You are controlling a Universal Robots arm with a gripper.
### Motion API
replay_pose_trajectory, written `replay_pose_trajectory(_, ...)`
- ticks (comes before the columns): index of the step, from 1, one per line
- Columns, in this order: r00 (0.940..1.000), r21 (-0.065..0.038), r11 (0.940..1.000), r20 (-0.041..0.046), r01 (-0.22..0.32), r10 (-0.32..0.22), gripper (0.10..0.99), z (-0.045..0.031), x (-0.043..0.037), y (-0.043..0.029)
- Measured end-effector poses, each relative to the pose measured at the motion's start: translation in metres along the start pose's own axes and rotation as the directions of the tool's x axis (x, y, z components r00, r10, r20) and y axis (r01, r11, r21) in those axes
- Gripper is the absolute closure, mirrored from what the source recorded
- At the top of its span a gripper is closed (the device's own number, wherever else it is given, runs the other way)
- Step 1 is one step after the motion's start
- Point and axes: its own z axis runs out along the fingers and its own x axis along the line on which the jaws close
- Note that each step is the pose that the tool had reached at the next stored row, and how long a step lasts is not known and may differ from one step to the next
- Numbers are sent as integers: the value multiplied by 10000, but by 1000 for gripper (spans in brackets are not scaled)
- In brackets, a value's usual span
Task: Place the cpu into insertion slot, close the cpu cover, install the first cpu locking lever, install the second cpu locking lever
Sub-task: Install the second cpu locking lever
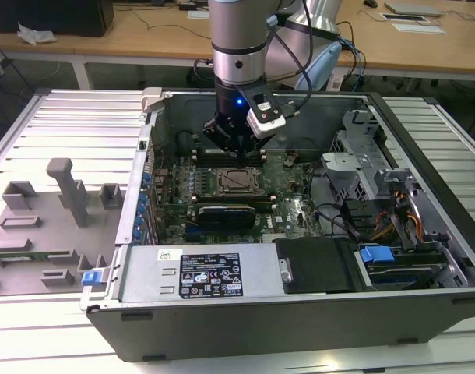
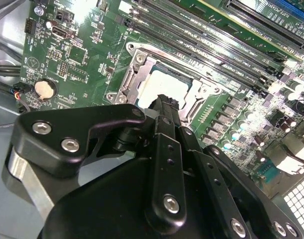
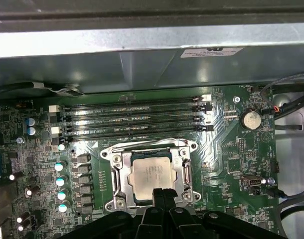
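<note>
Cpu [image 3: 151, 175] lies flat in socket under closed cover [image 3: 121, 175]; gripper [image 3: 163, 193] poised above the cover, fingers together, holding nothing; judged: cover is thin, stiff, springy metal, best pressed at rim; chip light, fragile, avoid its face.
</note>
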Motion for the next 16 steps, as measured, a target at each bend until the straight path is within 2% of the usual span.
replay_pose_trajectory(6,10000,1,10000,-1,3,-3,980,1,-6,-72)
replay_pose_trajectory(14,10000,1,10000,-1,5,-5,980,2,-10,-127)
replay_pose_trajectory(16,10000,1,10000,-1,7,-7,980,2,-13,-162)
